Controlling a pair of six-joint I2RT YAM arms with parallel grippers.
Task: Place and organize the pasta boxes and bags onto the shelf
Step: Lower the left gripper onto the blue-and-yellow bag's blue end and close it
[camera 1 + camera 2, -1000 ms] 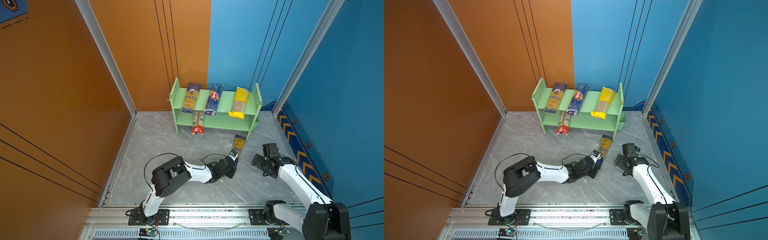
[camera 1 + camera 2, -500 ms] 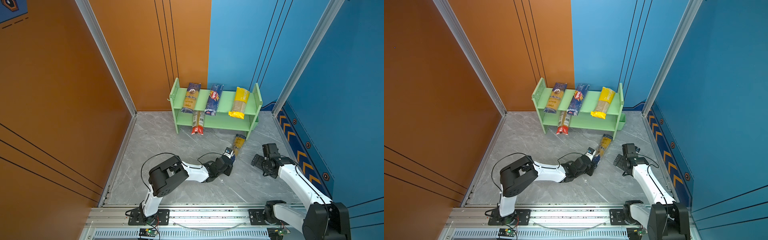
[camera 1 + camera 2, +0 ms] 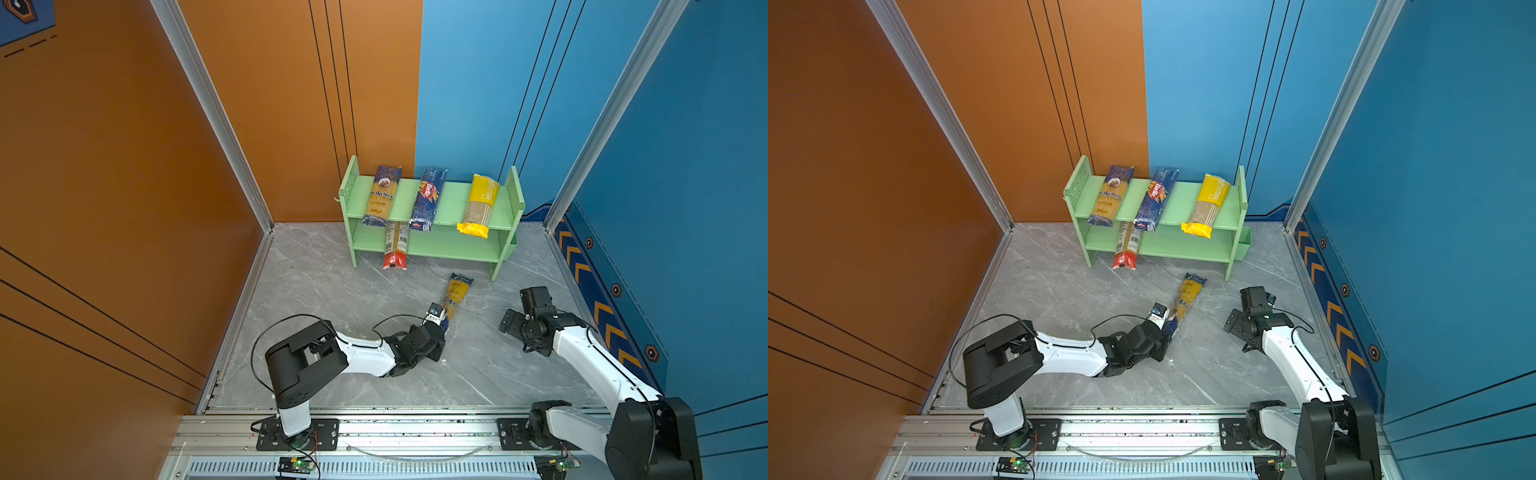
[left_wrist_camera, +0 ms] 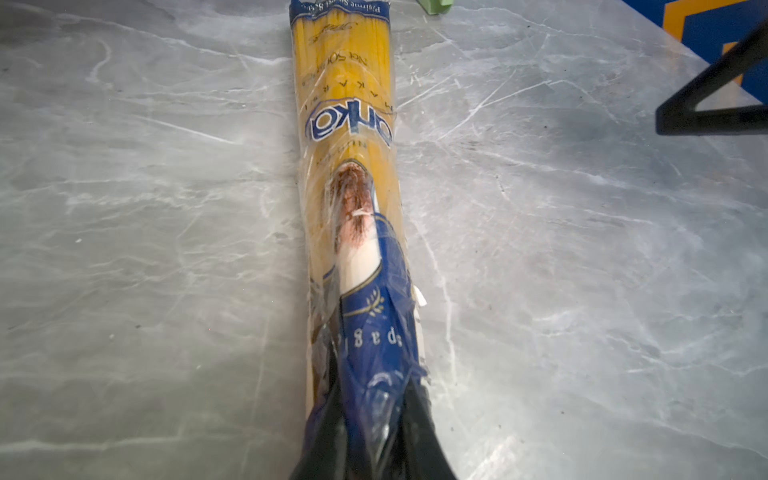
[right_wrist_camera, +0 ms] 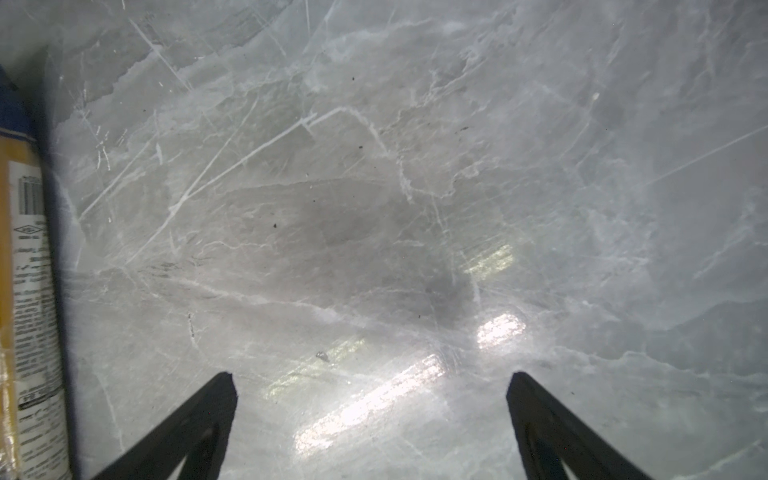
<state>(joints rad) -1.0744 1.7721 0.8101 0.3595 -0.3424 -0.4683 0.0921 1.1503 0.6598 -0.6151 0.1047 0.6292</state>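
Left pincer point(image 4: 372, 440) clamps the blue-and-yellow pack point(image 4: 349, 124) at its end farthest from the shelf point(image 3: 515, 195). Long axis points shelfward; right pincer point(image 5: 372, 376) gapes beside.

The left gripper point(image 3: 443, 323), clamped on the lower end of the dark-blue-and-yellow pack point(image 3: 456, 293), is displaced toward the left in both top views. The pack follows, moving left, away from the right leg of the shelf point(image 3: 453, 245).
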